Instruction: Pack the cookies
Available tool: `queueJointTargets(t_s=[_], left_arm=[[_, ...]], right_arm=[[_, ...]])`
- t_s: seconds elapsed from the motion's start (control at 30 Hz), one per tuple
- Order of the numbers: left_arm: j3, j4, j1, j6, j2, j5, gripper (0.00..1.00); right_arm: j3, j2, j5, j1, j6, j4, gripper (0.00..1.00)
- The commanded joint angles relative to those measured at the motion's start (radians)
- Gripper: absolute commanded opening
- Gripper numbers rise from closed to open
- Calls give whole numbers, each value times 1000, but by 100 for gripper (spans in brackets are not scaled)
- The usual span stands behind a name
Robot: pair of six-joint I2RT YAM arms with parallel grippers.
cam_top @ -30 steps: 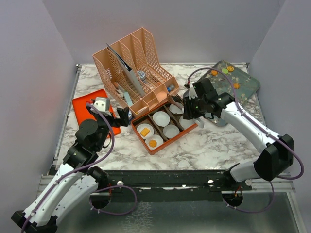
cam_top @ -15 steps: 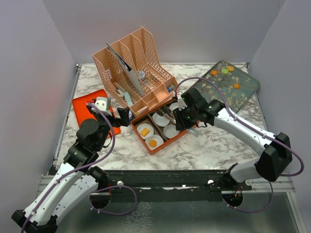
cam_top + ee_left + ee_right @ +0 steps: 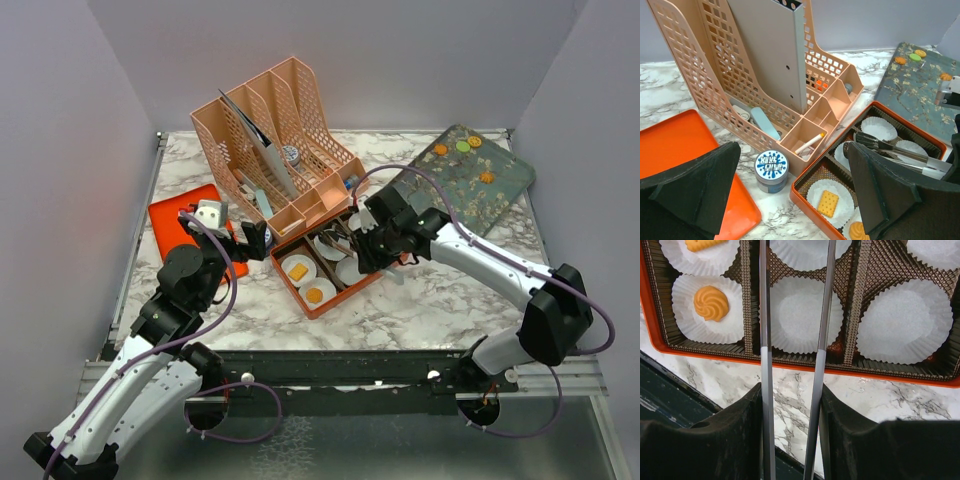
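Right gripper (image 3: 790, 405) is clamped tight on a pair of metal tongs (image 3: 765, 330). We see the tong arms reaching out over the box (image 3: 890, 377), above the paper cups (image 3: 801, 315) in its middle. The arms sit apart with a dark cookie between them. Left gripper (image 3: 794, 152) is spread wide with nothing in it, hanging near the tin (image 3: 771, 167) just beside the box.

As for the cookies, we count only two packed, a square one (image 3: 298, 271) and an orange swirl (image 3: 314, 295). Each sits in its own cup at the box's near-left end. Four more, three orange (image 3: 440, 149) and one green (image 3: 463, 146), lie on the floral board (image 3: 450, 185) at far right, well apart from the box.
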Motion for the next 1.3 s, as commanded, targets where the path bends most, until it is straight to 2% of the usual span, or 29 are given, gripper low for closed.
queueJointTargets(t_s=[0.0,0.23,0.47,0.8,1.03,1.27], left_arm=[[-9,19,7,2,1,16,99],[-9,20,6,2,-2,16,99],[-9,19,6,2,-1,16,99],[-7,19,6,3,-1,17,99],[-7,19,7,3,0,16,99],[-7,19,6,3,-5,18,99]], right_arm=[[-15,26,-3,7,-18,60,20],[-23,60,-7,7,-17,85,25],[-15,61,14,7,-24,63,36],[-3,34,40,7,-37,35,47],[11,14,38,7,-40,21,49],[56,-36,32,7,-34,-4,45]])
